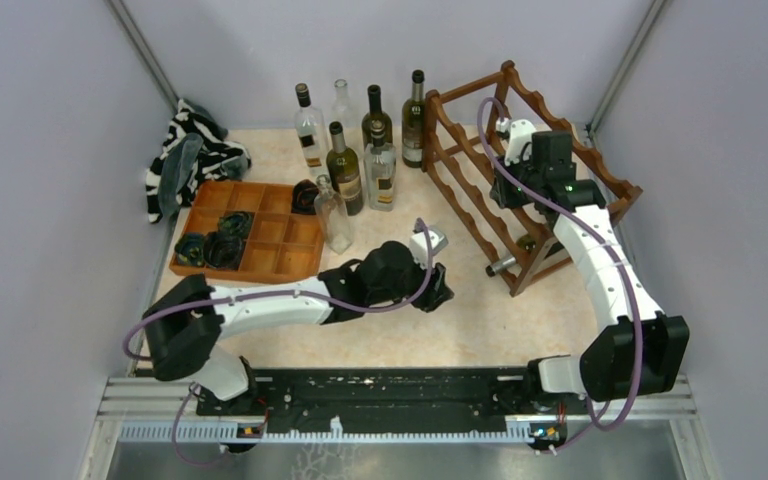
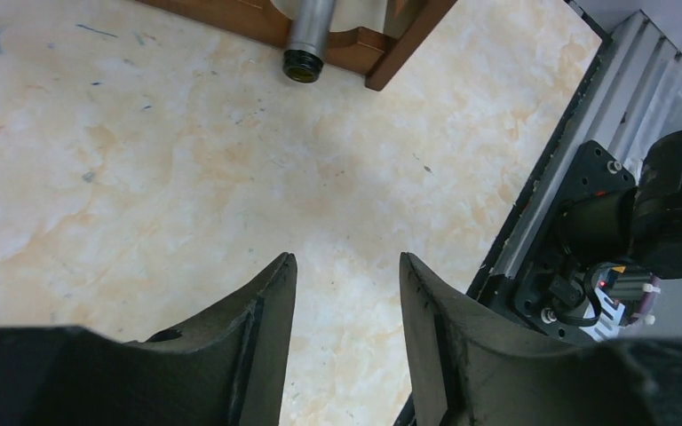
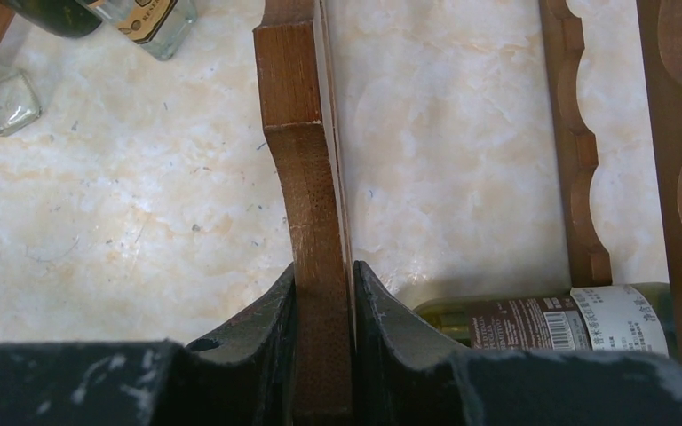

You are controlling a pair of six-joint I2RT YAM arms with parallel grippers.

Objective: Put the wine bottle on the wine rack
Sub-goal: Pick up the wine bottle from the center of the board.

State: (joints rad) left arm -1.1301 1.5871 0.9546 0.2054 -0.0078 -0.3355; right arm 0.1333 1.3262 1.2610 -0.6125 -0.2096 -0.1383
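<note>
wine bottle (image 3: 542, 319) lies in lowest tier of wine rack (image 3: 306, 177), neck protruding | tray (image 1: 260, 270) holds dark bundles (image 1: 222, 248) | right gripper (image 3: 324, 271) clenched on rack rail | left gripper (image 2: 348, 262) released, empty, over table (image 2: 186, 177) | standing bottles (image 1: 345, 170) beside tray

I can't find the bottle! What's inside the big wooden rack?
One wine bottle lies sideways in the wine rack's bottom row, neck poking out. The right gripper, clamped on a rail, and its arm cover some upper slots, so those cannot be checked.

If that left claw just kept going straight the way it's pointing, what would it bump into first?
Ahead of the left gripper lies only bare table, then probably the neck of the wine bottle sticking out of the wine rack; depth is unclear.
</note>
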